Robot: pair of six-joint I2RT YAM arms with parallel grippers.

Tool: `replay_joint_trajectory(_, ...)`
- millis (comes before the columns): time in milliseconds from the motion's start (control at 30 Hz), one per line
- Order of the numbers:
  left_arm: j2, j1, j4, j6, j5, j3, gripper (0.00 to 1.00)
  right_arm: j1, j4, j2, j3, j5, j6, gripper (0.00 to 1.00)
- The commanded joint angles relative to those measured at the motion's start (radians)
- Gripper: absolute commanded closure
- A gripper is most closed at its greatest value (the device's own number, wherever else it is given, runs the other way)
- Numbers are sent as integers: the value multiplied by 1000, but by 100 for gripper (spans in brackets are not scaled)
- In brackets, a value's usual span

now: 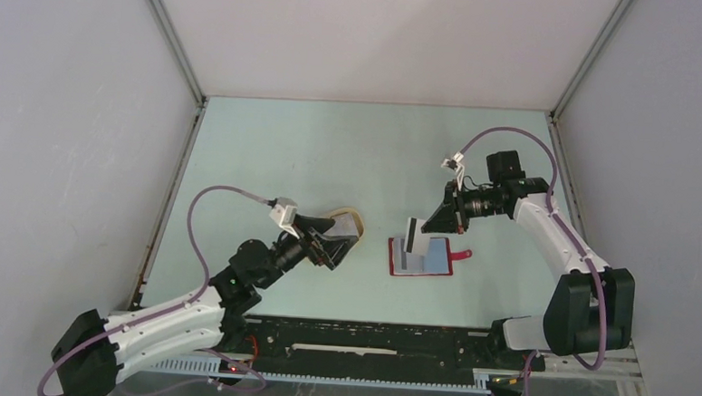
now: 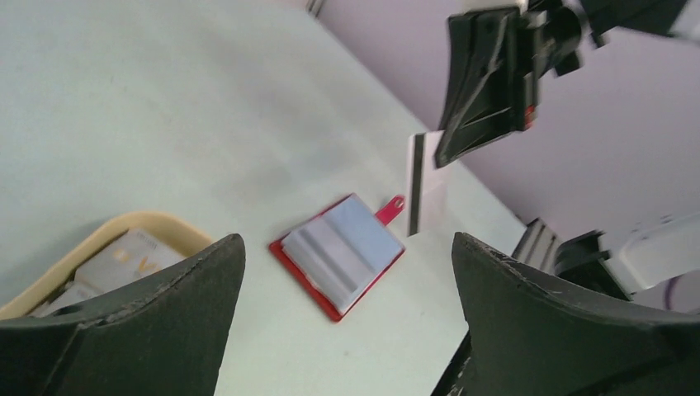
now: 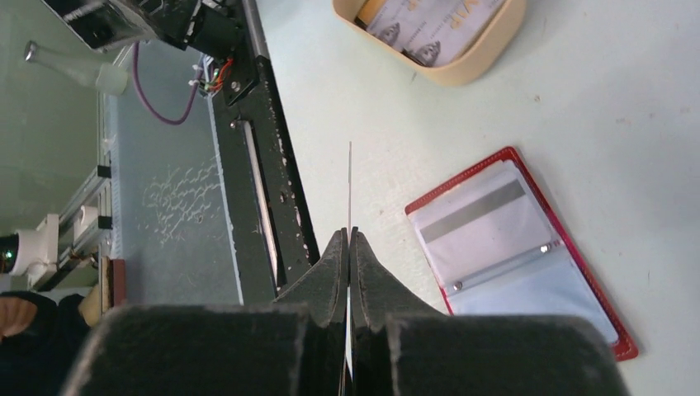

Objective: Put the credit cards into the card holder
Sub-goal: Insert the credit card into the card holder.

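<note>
Our right claw (image 3: 348, 241) is pinched shut on one silvery credit card (image 3: 349, 177). The card sticks straight out past the fingertips, edge-on to the wrist camera. The red card holder (image 3: 516, 247) lies open and flat below the tips, off to one side of the card's plane, pockets facing up. We judge the card must tilt and shift that way to meet a pocket mouth. Our left claw (image 1: 336, 241) gapes wide above the beige tray (image 1: 345, 212) of spare cards (image 3: 429, 29), farther from the holder.

Left gripper (image 1: 340, 243) jaws spread wide, pointing 3 o'clock. Right gripper (image 1: 429, 226) pinched on card (image 1: 412, 230), pointing 8 o'clock.
</note>
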Motion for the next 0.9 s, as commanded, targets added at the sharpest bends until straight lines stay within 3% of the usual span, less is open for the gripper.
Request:
replay_joint_trajectory(0, 81, -3, -27, 15, -25, 1, 0, -24, 57, -6, -24, 48, 61, 100)
replay_joint_trajectory(300, 263, -3, 128, -67, 44, 14, 1, -27, 63, 34, -24, 55, 72, 100)
replay_joint_trajectory(567, 342, -3, 167, -112, 101, 43, 3, -33, 54, 74, -24, 40, 68, 100)
replay_joint_trajectory(867, 512, -13, 226, -166, 155, 92, 12, -77, 49, 127, -25, 12, 80, 100)
